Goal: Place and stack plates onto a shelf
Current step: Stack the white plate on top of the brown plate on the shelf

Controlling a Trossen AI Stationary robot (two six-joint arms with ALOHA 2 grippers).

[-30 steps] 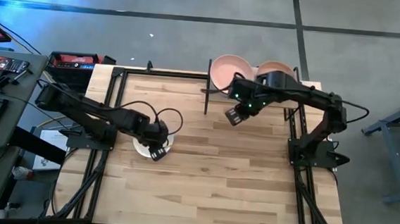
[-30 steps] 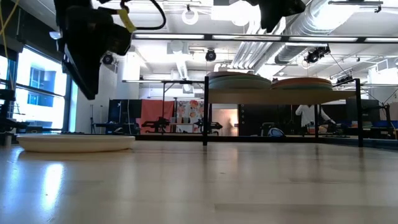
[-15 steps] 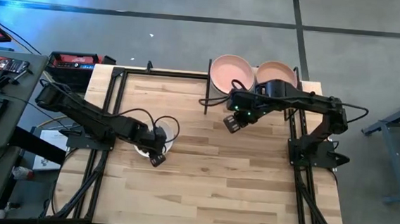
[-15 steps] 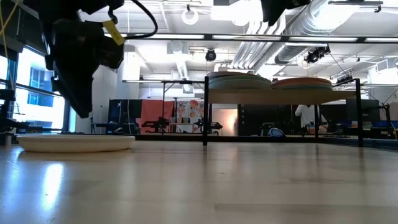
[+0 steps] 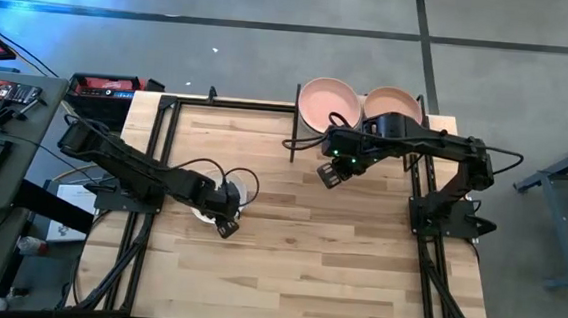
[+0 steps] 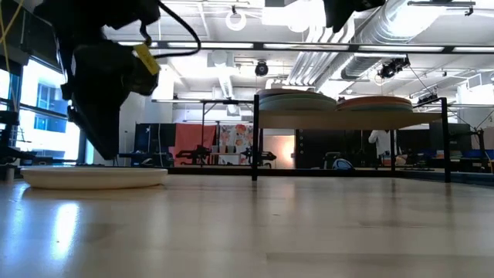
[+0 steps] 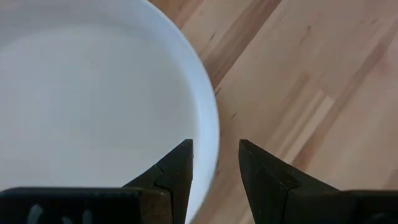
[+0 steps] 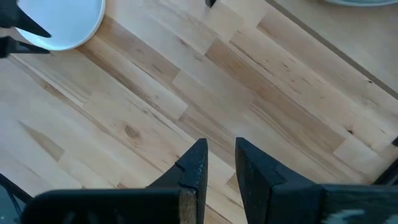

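A white plate [image 7: 93, 93] lies flat on the tabletop at the left middle; in the high view [image 5: 201, 213] my left arm covers most of it. My left gripper [image 7: 216, 146] is open and points down at the plate's near-right rim, with one finger over the plate and one outside it. In the low view [image 6: 104, 150] I cannot tell whether it touches the plate. Two stacks of plates, the left one [image 5: 328, 104] topped salmon pink, rest on the shelf [image 6: 347, 120] at the far right. My right gripper [image 5: 329, 174] hovers in front of the shelf, slightly open and empty.
The shelf's black posts [image 6: 255, 135] stand on the far part of the table. The table's black frame rails [image 5: 159, 150] run along its left and right sides. Bare wood [image 5: 307, 261] fills the middle and near part. The white plate also shows in the right wrist view [image 8: 62, 25].
My left gripper has gone down toward the white plate and a little toward the table's near edge, ending over the plate's rim. My right gripper has shifted slightly toward the near-left, away from the shelf. The plates have stayed where they were.
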